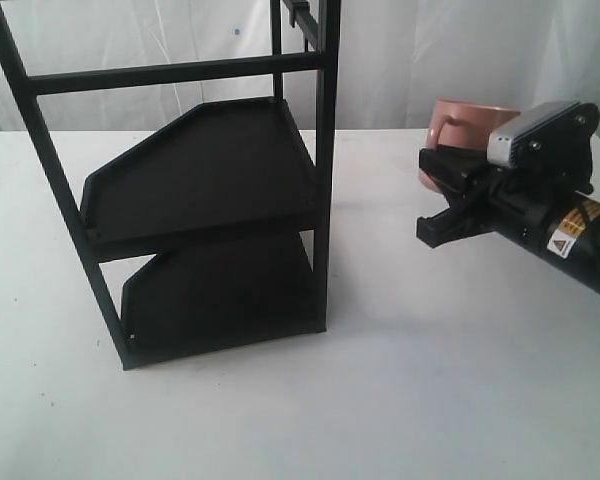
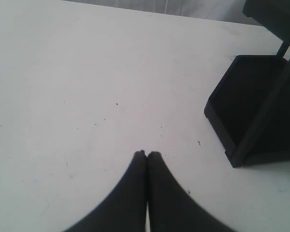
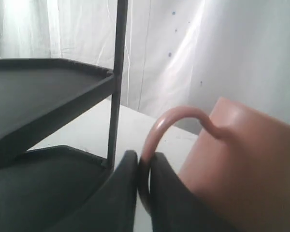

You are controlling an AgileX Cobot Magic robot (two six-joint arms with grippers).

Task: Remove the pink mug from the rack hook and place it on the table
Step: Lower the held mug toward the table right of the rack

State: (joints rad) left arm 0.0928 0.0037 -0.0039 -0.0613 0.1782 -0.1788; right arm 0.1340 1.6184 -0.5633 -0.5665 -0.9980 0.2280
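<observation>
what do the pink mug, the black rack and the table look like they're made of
The pink mug: probably glazed ceramic, going by its smooth dusty-pink wall with a soft sheen and its thick loop handle.
The rack: likely painted metal, with thin straight black bars and matte trays.
The table: matte white top, maybe laminate or painted board; no grain shows.

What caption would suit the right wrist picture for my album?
The right pincer pinches the pink mug by its handle, close beside the black rack.
</observation>
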